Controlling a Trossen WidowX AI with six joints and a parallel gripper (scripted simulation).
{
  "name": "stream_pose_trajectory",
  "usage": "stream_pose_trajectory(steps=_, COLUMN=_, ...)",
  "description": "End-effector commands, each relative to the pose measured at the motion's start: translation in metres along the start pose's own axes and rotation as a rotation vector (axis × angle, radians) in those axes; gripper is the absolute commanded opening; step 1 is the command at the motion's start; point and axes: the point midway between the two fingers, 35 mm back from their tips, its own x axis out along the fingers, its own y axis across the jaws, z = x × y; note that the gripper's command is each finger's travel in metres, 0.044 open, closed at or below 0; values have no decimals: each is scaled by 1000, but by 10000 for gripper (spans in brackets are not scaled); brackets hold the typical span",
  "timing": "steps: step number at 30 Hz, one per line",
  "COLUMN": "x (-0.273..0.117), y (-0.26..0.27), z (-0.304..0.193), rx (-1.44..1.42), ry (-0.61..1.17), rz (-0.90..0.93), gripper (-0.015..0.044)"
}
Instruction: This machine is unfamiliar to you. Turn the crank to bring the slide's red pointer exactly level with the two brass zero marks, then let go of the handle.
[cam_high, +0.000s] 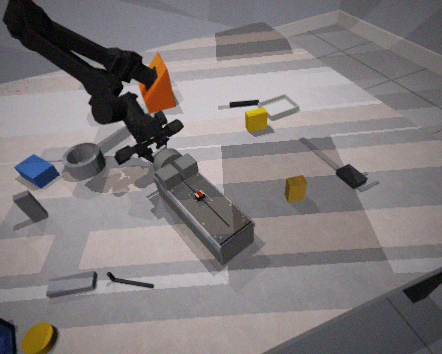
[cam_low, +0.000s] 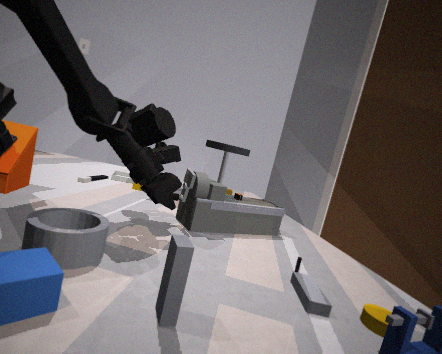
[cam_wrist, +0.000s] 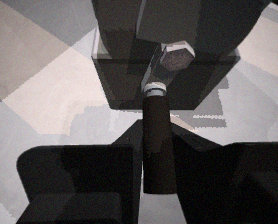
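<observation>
jaws (cam_high: 156, 146) (cam_low: 176, 196) clenched on the crank's dark handle (cam_wrist: 159, 145); grey ring (cam_high: 84, 161) (cam_low: 66, 237) nearby, blue block (cam_high: 37, 171) (cam_low: 30, 285) beyond it.

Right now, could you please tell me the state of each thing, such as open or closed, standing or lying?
Jaws: shut on the crank handle.
Crank handle: held, between the jaws.
Red pointer: near the brass marks; exact level unclear.
Grey ring: open at top.
Blue block: resting on the table.

I can't name the sort of place: I see plain grey walls, a wall plate (cam_low: 84, 46) at upper left, brown panelling (cam_low: 395, 150) at right, and tiled floor (cam_high: 380, 70) at upper right.
</observation>
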Motion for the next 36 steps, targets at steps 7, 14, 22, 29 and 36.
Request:
stream_pose_trajectory(steps=7, x=1, y=-10, z=-1, rx=9, ry=8, rz=-22, gripper=0)
stream_pose_trajectory(steps=14, x=1, y=-11, z=-1, rx=9, ry=8, rz=-22, gripper=0)
stream_pose_trajectory(steps=22, x=1, y=-12, z=-1, rx=9, ry=8, rz=-22, gripper=0)
stream_pose_trajectory(steps=29, x=0, y=-13, z=-1, rx=9, ry=8, rz=-22, gripper=0)
stream_pose_trajectory(steps=36, x=0, y=-14, z=-1, rx=9, ry=8, rz=-22, gripper=0)
